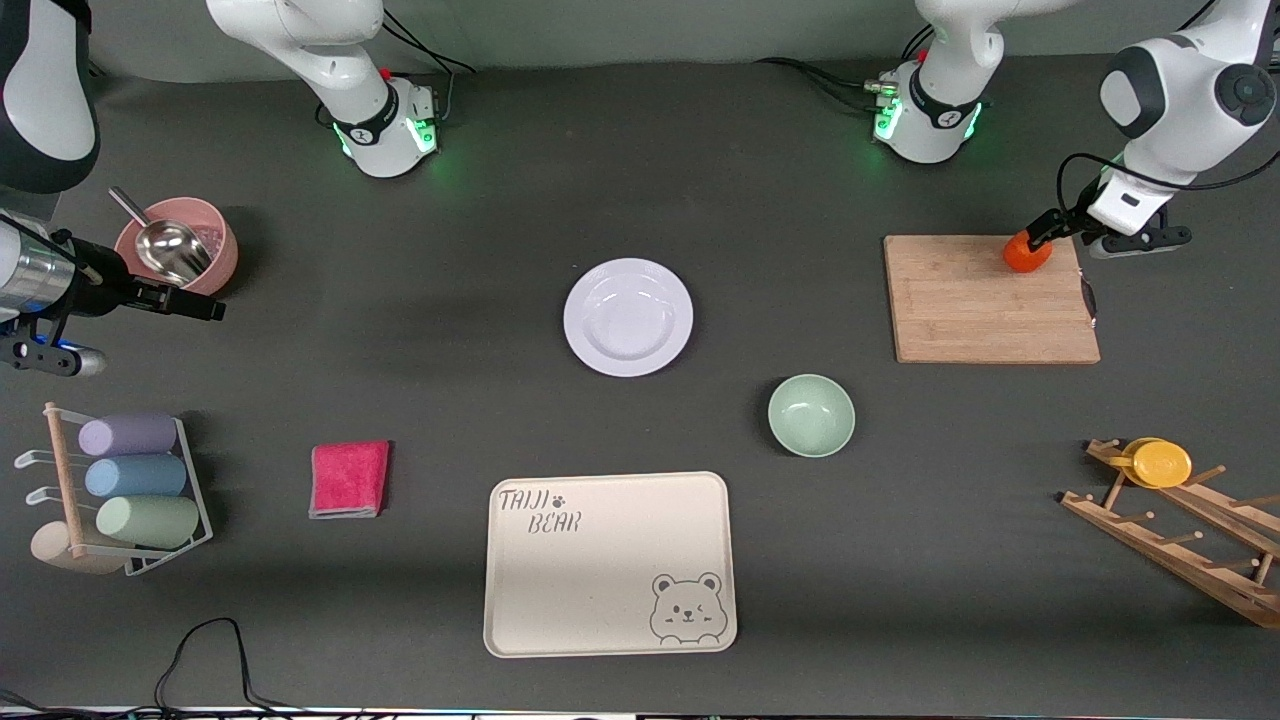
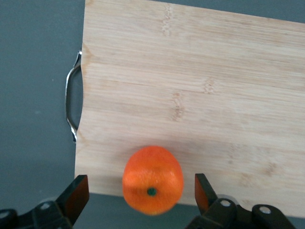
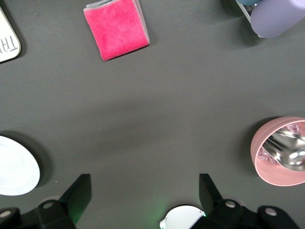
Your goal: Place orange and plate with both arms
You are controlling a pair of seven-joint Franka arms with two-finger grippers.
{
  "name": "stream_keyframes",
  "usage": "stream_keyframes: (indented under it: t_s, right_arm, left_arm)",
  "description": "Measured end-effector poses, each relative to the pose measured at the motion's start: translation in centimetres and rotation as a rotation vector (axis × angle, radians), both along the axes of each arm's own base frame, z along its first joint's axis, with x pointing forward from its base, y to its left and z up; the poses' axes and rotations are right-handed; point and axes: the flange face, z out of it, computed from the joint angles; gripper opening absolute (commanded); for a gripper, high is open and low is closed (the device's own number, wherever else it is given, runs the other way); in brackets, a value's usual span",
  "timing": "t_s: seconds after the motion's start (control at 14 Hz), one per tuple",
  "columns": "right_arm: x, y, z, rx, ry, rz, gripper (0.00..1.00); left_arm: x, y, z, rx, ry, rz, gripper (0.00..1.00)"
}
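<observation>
— Well, we see the dimpled round orange at the bamboo board's edge, left hand spread either side, not touching.

— We see the glossy plate mid-worktop, bare room around. Right hand, fingers apart, waits over the worktop's end.

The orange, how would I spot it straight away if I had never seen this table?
Find the wooden cutting board at the left arm's end of the table. The orange sits on the board's corner farthest from the front camera, between the open fingers of the left gripper. It is small, round and bright orange, unlike the yellow mug on the wooden rack.
</observation>
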Motion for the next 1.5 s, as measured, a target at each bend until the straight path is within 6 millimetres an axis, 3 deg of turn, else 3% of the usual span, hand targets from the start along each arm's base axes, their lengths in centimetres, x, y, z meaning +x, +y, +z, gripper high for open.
stream_keyframes:
  t_s: [0.43, 0.93, 1.21, 1.5]
  right_arm:
    - [0.0, 0.0, 0.0, -0.003, 0.001, 0.001, 1.0]
    - [0.0, 0.0, -0.1, -0.004, 0.002, 0.002, 1.0]
    - [0.0, 0.0, -0.1, -0.004, 0.002, 0.002, 1.0]
    - [0.0, 0.0, -0.1, -0.004, 0.002, 0.002, 1.0]
  left_arm:
    - [0.1, 0.4, -5.2, 0.043, 0.003, -0.006, 0.99]
    - [-0.4, 0.2, -5.3, 0.026, 0.062, 0.056, 0.98]
    - [-1.1, -0.1, -4.3, -0.004, 0.134, 0.085, 0.97]
    - [-1.1, -0.1, -4.0, -0.006, 0.131, 0.091, 0.86]
